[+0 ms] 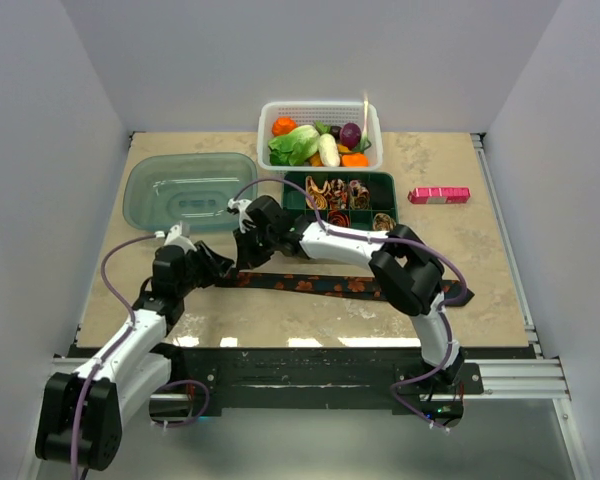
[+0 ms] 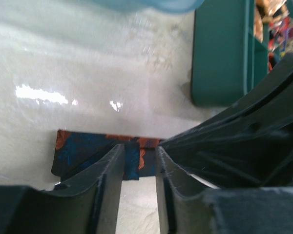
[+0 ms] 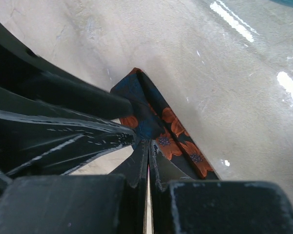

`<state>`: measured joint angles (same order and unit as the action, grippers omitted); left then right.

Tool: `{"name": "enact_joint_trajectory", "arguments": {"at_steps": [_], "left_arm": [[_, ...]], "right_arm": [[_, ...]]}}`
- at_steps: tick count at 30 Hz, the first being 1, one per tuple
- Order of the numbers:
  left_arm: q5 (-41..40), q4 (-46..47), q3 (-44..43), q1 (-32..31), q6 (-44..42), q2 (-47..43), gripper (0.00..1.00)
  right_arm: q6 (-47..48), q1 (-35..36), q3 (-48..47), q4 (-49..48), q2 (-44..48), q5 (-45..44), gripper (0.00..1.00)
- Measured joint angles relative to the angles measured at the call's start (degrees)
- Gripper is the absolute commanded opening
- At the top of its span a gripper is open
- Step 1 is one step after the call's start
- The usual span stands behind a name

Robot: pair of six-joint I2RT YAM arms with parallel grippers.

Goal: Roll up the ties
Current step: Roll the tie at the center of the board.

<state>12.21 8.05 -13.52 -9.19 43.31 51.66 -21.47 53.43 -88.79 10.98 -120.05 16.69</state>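
The left gripper was set low over the table, its fingers a little apart with nothing seen pinched between them. Through the gap, the folded end of the black necktie with orange-red flowers was seen lying flat. Just at its 3 o'clock side, the right gripper was shut just above that same end, with the cloth lying flat there.

In the top view, both grippers were placed at about 9 o'clock of the table's middle. From there the necktie was laid out straight toward 3 o'clock, unrolled along nearly its whole length and partly hidden under the right arm.

The step in hand was judged to be the very start of the roll. For the next move, the folded end would need to be turned over onto itself toward 3 o'clock, with the coil steadied by the left fingers so that it is wound tight and straight.

Farther off, rolled ties were seen packed in a green divided tray at 12 to 1 o'clock. A clear teal tub was seen at 10 o'clock and a pink box at 2 o'clock. A white basket of vegetables was seen farthest back at 12 o'clock.
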Motion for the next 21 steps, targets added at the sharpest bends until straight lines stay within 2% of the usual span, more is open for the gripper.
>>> {"name": "enact_joint_trajectory", "arguments": {"at_steps": [6, 11, 12, 15, 21], "left_arm": [[-2.47, -4.5, -2.14, 0.26, -0.61, -1.77, 0.43], [-2.8, -8.66, -2.14, 3.43, -1.49, -1.6, 0.48], [-2.75, -9.27, -2.14, 4.39, -1.64, -1.6, 0.53], [-2.56, -10.23, -2.14, 6.4, -2.38, -1.6, 0.59], [-1.81, -9.25, -1.64, 7.34, -2.43, -0.35, 0.62]], "right_arm": [[0.02, 1.14, -0.59, -0.35, -2.08, 0.87, 0.0], [0.09, 1.7, -0.59, -0.2, -3.93, 0.9, 0.0], [0.11, 1.7, -0.59, -0.24, -4.2, 0.87, 0.0], [0.15, 1.7, -0.59, -0.11, -4.66, 0.83, 0.0], [0.7, 1.7, -1.27, 0.2, -5.97, 0.76, 0.0]]}}
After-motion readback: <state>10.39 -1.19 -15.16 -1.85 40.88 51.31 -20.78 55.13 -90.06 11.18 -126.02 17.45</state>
